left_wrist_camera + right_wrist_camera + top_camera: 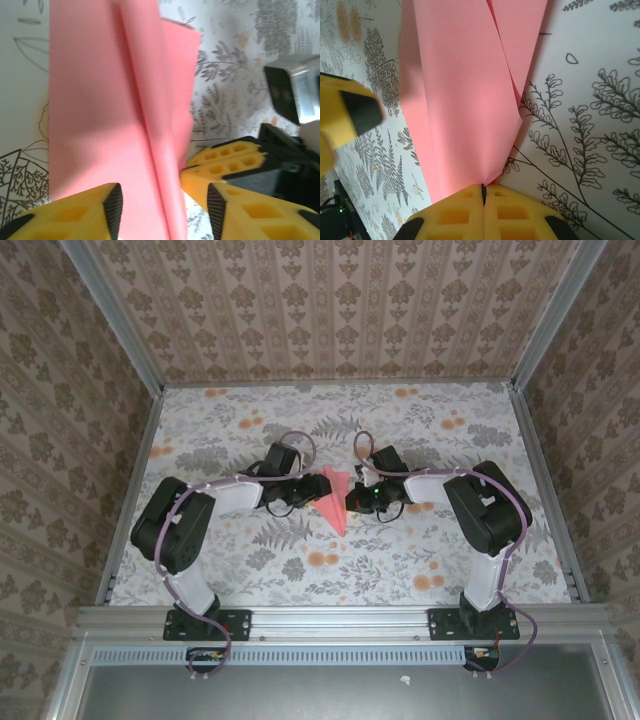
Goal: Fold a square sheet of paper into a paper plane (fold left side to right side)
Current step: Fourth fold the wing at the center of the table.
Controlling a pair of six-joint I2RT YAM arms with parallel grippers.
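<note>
I see my right claw (483, 191) pinched shut on the paper plane (334, 502), while my left claw (165, 207) straddles its centre crease, jaws apart.

paper plane (335, 502) flanked closely, near tabletop (330, 575) free

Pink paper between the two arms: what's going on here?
Both arms are working on a pink paper, creased into a narrow pointed shape, at the middle of the floral table. The right gripper is shut on it, pinching a corner of a fold. The left gripper stands open, with a finger on either side of the raised centre crease and no clamp on it. The plane looks only partly folded.
</note>
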